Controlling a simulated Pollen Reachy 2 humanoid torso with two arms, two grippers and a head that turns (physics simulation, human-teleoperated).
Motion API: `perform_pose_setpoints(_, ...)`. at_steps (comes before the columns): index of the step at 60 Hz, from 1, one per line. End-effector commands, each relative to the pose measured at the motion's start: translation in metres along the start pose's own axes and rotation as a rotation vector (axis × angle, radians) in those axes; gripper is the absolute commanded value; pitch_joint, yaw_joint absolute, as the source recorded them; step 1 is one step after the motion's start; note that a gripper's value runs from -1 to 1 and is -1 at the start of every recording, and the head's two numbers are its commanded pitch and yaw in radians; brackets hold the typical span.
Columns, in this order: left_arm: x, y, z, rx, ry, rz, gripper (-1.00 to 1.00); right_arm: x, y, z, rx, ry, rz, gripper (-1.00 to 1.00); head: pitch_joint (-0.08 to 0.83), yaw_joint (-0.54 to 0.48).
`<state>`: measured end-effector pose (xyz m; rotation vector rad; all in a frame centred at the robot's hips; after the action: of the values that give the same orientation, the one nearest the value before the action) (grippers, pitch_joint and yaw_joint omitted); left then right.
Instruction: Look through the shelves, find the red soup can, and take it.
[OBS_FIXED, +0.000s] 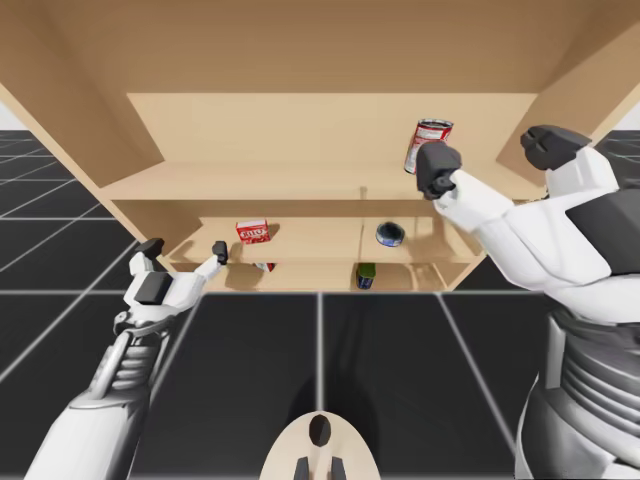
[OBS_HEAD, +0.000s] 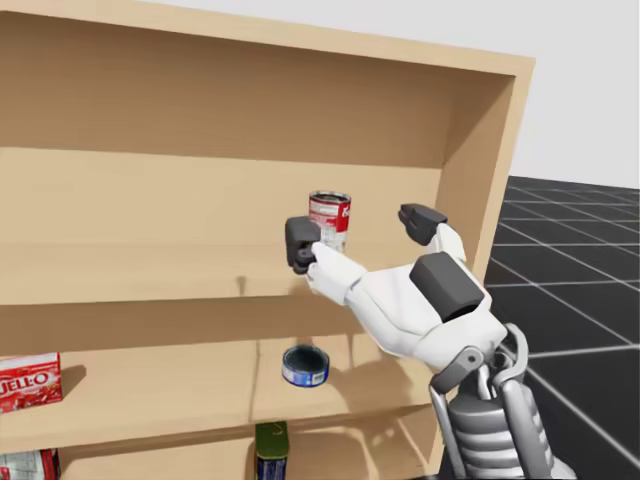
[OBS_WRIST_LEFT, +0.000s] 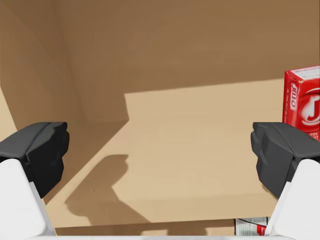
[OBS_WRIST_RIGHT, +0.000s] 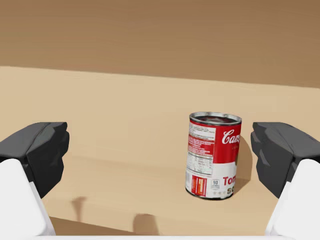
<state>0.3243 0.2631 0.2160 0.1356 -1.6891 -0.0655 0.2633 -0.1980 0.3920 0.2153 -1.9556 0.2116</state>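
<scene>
The red soup can (OBS_FIXED: 430, 144) (OBS_HEAD: 329, 220) stands upright on the upper shelf (OBS_FIXED: 250, 181), toward its right end. My right gripper (OBS_FIXED: 490, 158) (OBS_HEAD: 362, 232) is open just in front of it at shelf height. In the right wrist view the can (OBS_WRIST_RIGHT: 214, 155) is ahead of the gripper (OBS_WRIST_RIGHT: 160, 155), nearer the right finger, and neither finger touches it. My left gripper (OBS_FIXED: 185, 250) (OBS_WRIST_LEFT: 160, 155) hangs open at the left end of the middle shelf, with nothing between its fingers.
A red box (OBS_FIXED: 252, 232) (OBS_HEAD: 30, 382) (OBS_WRIST_LEFT: 304, 102) sits on the middle shelf, and a flat blue tin (OBS_FIXED: 390, 234) (OBS_HEAD: 305, 365) lies further right. On the lowest shelf stand a dark green can (OBS_FIXED: 366, 275) (OBS_HEAD: 271, 450) and a red-and-white item (OBS_FIXED: 265, 266). The shelf's side walls close in both ends.
</scene>
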Motion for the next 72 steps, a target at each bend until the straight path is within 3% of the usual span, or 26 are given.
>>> perform_pose_setpoints(1,0.000,-0.001,0.000,0.000,0.003,-0.003,-1.00,-0.015,-0.007,-0.034,-0.033,0.176,-0.017,-1.00,0.172,-0.30)
perform_pose_setpoints(21,0.001,0.001,0.000,0.004,0.002,-0.002,-1.00,-0.040,-0.026,-0.094,-0.072,0.230,-0.027,-1.00,0.190,-0.29)
perform_pose_setpoints(42,0.002,0.002,0.001,0.004,0.002,0.005,-1.00,-0.065,-0.040,-0.124,-0.066,0.305,-0.001,-1.00,0.204,-0.29)
perform_pose_setpoints(44,0.002,0.003,0.001,0.003,0.002,0.006,-1.00,-0.066,-0.041,-0.125,-0.067,0.304,-0.004,-0.84,0.204,-0.29)
perform_pose_setpoints(45,0.002,0.003,0.001,0.003,0.002,0.005,-1.00,-0.066,-0.041,-0.125,-0.068,0.304,-0.007,-0.59,0.205,-0.29)
perform_pose_setpoints(46,0.002,0.003,0.001,0.003,0.002,0.005,-1.00,-0.068,-0.041,-0.127,-0.073,0.294,0.002,0.27,0.206,-0.29)
perform_pose_setpoints(48,0.002,0.003,0.001,0.004,0.002,0.005,-1.00,-0.068,-0.042,-0.127,-0.075,0.293,0.005,0.83,0.207,-0.29)
perform_pose_setpoints(49,0.002,0.003,0.001,0.004,0.002,0.005,-1.00,-0.069,-0.042,-0.128,-0.081,0.291,0.000,1.00,0.207,-0.29)
perform_pose_setpoints(62,0.002,0.004,0.001,0.007,0.000,0.008,-1.00,-0.060,-0.044,-0.128,-0.104,0.252,0.008,1.00,0.213,-0.29)
perform_pose_setpoints(72,0.003,0.004,0.001,0.011,-0.001,0.011,-1.00,-0.029,-0.041,-0.123,-0.113,0.140,0.013,1.00,0.213,-0.29)
